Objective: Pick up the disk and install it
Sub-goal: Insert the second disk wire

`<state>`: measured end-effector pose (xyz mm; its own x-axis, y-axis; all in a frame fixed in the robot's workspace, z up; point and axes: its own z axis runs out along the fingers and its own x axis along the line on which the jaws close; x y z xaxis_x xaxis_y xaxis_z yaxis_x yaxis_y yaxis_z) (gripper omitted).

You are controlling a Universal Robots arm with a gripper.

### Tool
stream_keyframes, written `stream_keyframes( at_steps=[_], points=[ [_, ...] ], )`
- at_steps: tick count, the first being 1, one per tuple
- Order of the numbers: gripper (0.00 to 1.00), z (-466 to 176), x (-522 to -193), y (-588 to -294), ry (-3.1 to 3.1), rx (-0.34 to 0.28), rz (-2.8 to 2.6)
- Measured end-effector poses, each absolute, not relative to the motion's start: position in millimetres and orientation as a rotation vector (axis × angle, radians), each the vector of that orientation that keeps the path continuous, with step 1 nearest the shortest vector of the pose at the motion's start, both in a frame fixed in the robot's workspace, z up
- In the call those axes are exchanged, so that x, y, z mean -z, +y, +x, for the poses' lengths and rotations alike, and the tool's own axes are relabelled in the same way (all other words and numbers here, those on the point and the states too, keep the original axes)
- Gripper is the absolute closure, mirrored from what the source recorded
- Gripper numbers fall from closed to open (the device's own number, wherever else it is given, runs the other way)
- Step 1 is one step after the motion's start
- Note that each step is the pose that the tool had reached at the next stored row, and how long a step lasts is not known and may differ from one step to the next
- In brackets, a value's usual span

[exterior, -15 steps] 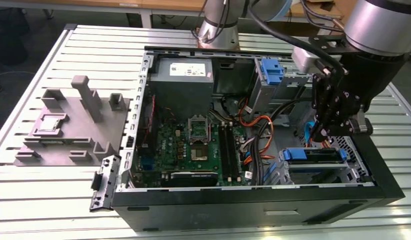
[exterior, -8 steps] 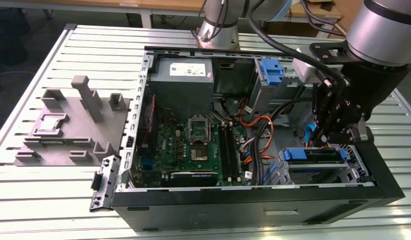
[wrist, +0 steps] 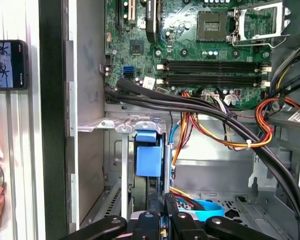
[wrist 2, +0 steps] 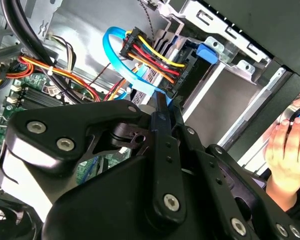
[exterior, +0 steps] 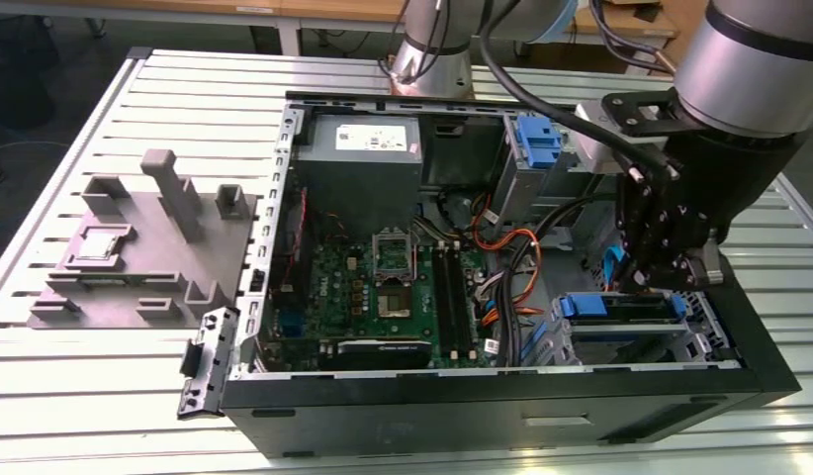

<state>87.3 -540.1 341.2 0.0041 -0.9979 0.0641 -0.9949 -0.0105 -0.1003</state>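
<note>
Down at the drive cage [exterior: 627,332] in the open computer case [exterior: 512,391], I have the gripper [exterior: 660,282] with its fingers pressed together at the blue cable by the disk [wrist: 148,159], which sits flat in the bay. My worry is the loose cables [wrist 2: 150,62] just beside it: they could snag or get pinched. A person's hand [wrist 2: 285,150] rests near the case too.
</note>
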Motion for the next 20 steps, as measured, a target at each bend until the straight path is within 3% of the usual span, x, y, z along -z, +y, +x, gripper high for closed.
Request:
stream_keyframes(
  at_steps=[20],
  points=[
    [0.84, 83.8, -339.8, -543.6, 2.186, 0.184, -2.201]
  ],
)
